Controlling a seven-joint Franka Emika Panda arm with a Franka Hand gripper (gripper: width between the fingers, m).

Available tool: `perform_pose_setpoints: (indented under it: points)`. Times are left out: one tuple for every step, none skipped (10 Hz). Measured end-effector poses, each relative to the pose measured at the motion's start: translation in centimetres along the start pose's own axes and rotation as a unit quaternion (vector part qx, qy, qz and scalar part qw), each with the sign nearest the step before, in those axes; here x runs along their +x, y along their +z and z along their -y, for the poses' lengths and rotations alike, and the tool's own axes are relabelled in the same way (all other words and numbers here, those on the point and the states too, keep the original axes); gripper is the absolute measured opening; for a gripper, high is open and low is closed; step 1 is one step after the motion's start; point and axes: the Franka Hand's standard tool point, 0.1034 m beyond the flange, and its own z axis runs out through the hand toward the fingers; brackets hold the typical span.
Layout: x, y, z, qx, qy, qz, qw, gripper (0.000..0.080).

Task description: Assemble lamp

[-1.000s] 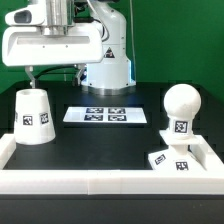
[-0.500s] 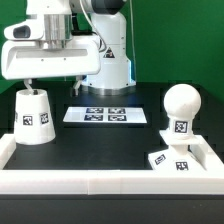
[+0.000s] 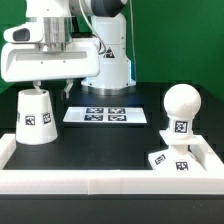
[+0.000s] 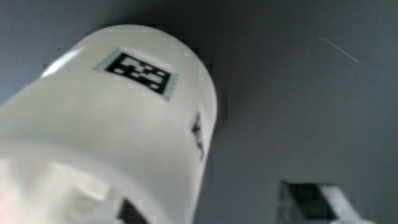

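The white tapered shade point(image 3: 33, 117) stands on the black table at the exterior view's left, tag facing forward. My gripper point(image 3: 50, 88) hangs at its top, open, with one finger point(image 3: 34, 86) inside the shade and the other point(image 3: 68, 89) to its right. In the wrist view the shade point(image 4: 125, 120) fills about the left half of the picture, and its near side lies between my open fingertips point(image 4: 317, 200). The round bulb point(image 3: 181, 105) stands on its stem at the right. The flat square base point(image 3: 172, 161) lies under the bulb.
The marker board point(image 3: 96, 115) lies flat in the middle of the table, behind the parts. A low white wall point(image 3: 100, 183) runs along the front and up both sides. The arm's white pedestal point(image 3: 108, 70) stands at the back.
My gripper has come down and slightly toward the exterior view's left, ending with one fingertip inside the shade. The shade has shifted slightly right; the bulb and base have not moved.
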Motion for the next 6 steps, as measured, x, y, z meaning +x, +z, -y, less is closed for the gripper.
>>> perform_pose_setpoints:
  points:
    - [-0.01, 0.01, 0.01, 0.0, 0.0, 0.0, 1.0, 0.0122]
    - [0.06, -0.06, 0.0, 0.0, 0.0, -0.001, 1.0, 0.0043]
    - [0.07, -0.06, -0.01, -0.001, 0.0, -0.001, 1.0, 0.0043]
    - [0.07, -0.06, -0.02, -0.001, 0.0, -0.001, 1.0, 0.0043]
    - [0.07, -0.06, -0.02, -0.001, 0.0, -0.001, 1.0, 0.0043]
    - [0.07, -0.06, -0.02, -0.001, 0.0, -0.001, 1.0, 0.0043]
